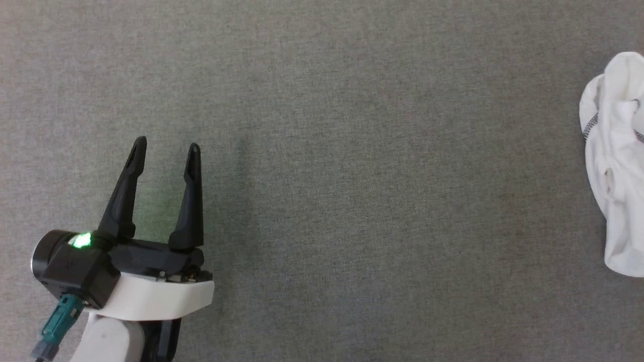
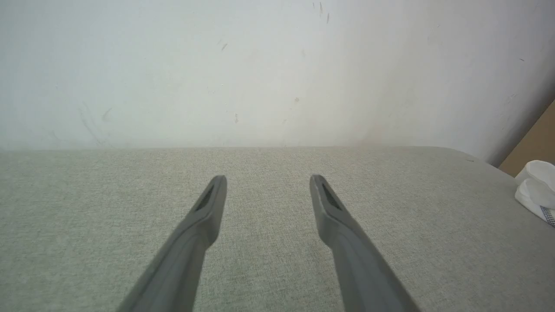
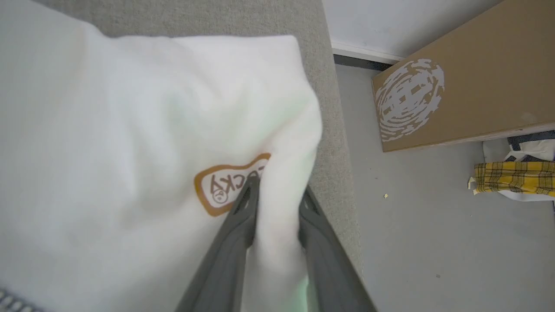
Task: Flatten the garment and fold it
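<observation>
The garment (image 1: 616,166) lies bunched in soft white folds at the right edge of the grey woven surface (image 1: 352,151), dark zigzag stitching along one seam. The right gripper (image 3: 279,193) has its tapered dark jaws pinching a rounded fold of it just beside the brown-outlined logo (image 3: 230,184). Well apart, the left gripper (image 1: 167,147) hangs over bare weave, jaws spread and holding nothing. On the smooth floor (image 3: 412,238) beyond the surface's edge lean a flat cardboard panel (image 3: 477,86) and yellow plaid cloth (image 3: 511,177).
</observation>
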